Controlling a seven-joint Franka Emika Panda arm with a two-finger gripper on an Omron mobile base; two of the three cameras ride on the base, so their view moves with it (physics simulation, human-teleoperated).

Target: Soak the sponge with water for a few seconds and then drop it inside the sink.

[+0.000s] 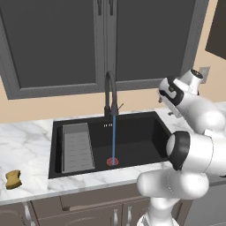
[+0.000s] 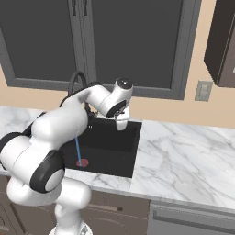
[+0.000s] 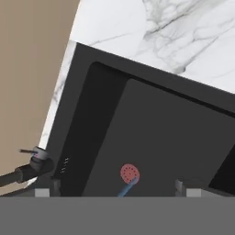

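The water (image 1: 114,137) already runs, a thin blue stream from the tall black arched faucet (image 1: 110,92) straight onto the red-ringed drain (image 1: 113,161). Everything else is left: the sponge (image 1: 13,179) sits untouched near the front left edge of the white marble counter (image 1: 26,145), well apart from the sink (image 1: 145,132). The gripper (image 2: 122,123) hangs over the basin's right back corner, jaws apart and holding nothing. By my judgement, grasping, soaking and dropping all remain. The sponge is a small yellow-brown block with pinched sides; the basin is matt black and rectangular, with 1 grey ribbed rack (image 1: 77,147) along its left side.
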